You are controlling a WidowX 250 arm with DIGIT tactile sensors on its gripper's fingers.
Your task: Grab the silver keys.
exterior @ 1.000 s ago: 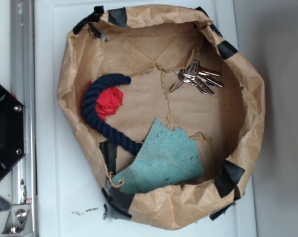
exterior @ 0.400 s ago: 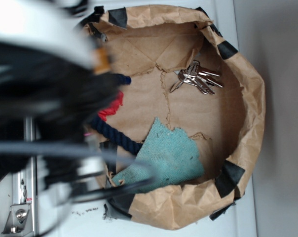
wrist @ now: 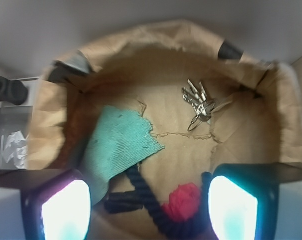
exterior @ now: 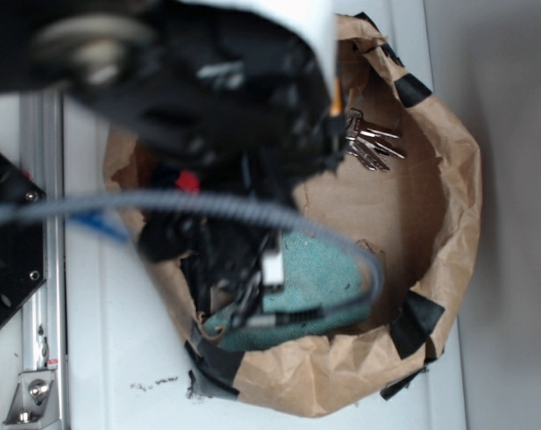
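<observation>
Wrist view: the gripper (wrist: pixel 150 207) hangs above a shallow brown paper basin (wrist: pixel 51 120) patched with black tape, its jaws spread wide and empty, their two pale pads at the lower corners of the frame. The silver keys (wrist: pixel 200 102), a small bunch of shiny metal keys fanned from one ring, lie on the paper floor ahead and slightly to the right, apart from the teal cloth (wrist: pixel 118 145), the navy rope (wrist: pixel 143 192) and the red scrap (wrist: pixel 183 202). In the exterior view the blurred black arm (exterior: pixel 208 98) covers most of the basin; the keys sit just past it near the far wall. A good grasp probably calls for centring over the ring, lowering until the pads straddle the bunch, then closing.
</observation>
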